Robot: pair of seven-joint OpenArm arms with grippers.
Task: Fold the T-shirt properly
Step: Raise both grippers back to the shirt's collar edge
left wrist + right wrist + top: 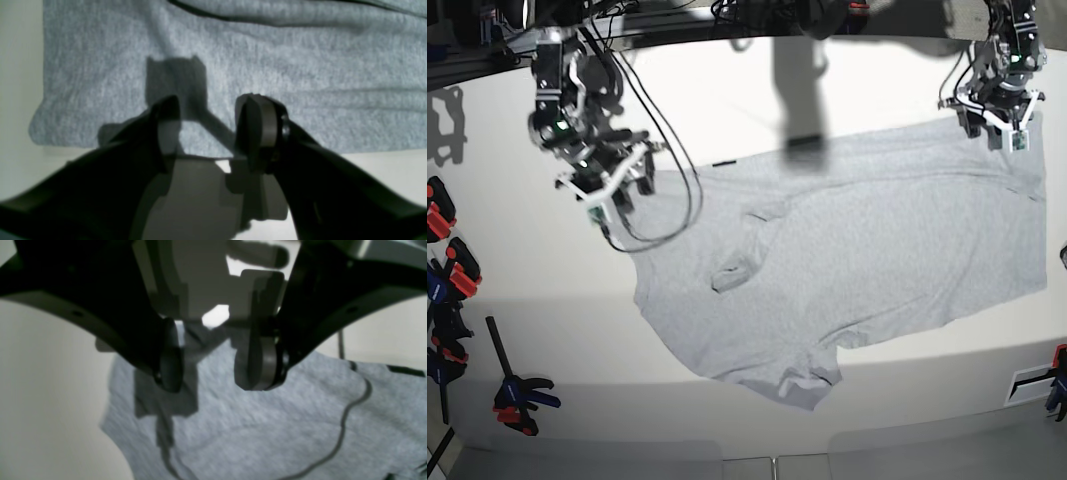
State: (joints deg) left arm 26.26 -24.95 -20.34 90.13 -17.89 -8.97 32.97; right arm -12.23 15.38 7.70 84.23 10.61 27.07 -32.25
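Both claws stand spread with nothing between the fingers. In the base view the left claw [997, 128] hangs at the upper right of the frame, over the far right corner of the T-shirt [867, 250]; its wrist view shows the dark fingers [257, 130] apart above a straight edge of grey cloth, with pale surface [547, 300] showing below that edge and down the left of the frame. The right claw [612, 195] sits at the upper left of the base view, over the shirt's upper left corner — its wrist view looks down on a rounded, rumpled edge of the cloth, the fingers [255, 366] parted above it.

The T-shirt lies spread across the middle of the surface, plain grey side up, tilted so its lower corner points to the bottom centre of the frame; a small raised fold sits left of centre.

Black cables [672, 190] loop down from the right arm and hang over the left edge of the cloth (the right wrist view shows one thin cable trailing across the fabric). Red-and-black and blue-and-black clamps [517, 392] lie along the left margin, well apart from the shirt. Bare surface runs wide along the left side and below the shirt; the shirt's right edge comes near the frame's right border.
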